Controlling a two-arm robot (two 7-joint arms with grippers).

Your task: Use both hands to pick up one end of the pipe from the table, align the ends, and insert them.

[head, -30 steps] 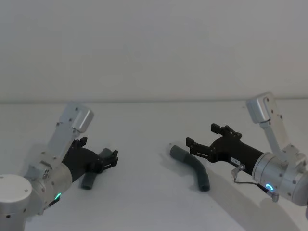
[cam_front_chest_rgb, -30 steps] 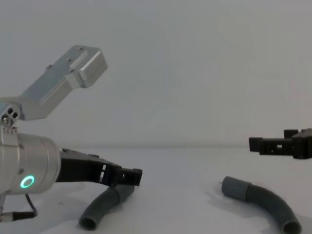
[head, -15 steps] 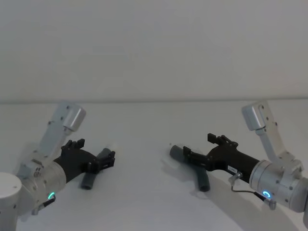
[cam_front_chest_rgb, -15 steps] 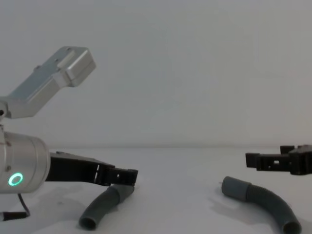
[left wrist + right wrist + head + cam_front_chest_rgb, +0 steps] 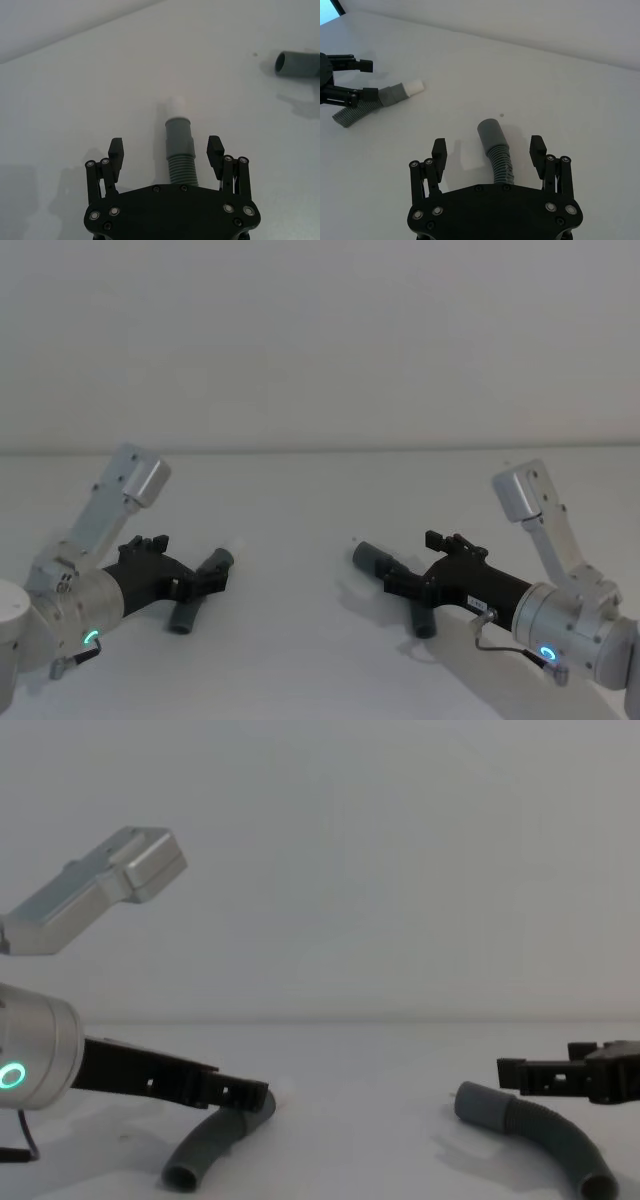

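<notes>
While lying flat on the white table (image 5: 320,530), well apart from each other: shorter hose piece (image 5: 184,616) at left, longer hose piece (image 5: 424,624) at right. Nothing of the task done so far, by the look of it: no grasp, no lift, no aligning, no insertion. Poised low over the shorter piece, left gripper (image 5: 165,146), jaws wide open to either side of the smooth cuff (image 5: 179,135) just behind its pale narrow tip (image 5: 176,104), clear of it on both sides and holding nothing. Poised likewise over the longer piece, right gripper (image 5: 488,144), jaws spread just as wide, flanking the spot where the wider cuff (image 5: 488,131) meets the ribs, gripping nothing. From the chest view, both sets of fingers down near the table, level with the hoses. Left to do, judging from this: close on each piece, raise both, turn pale tip toward open cuff, push home.
</notes>
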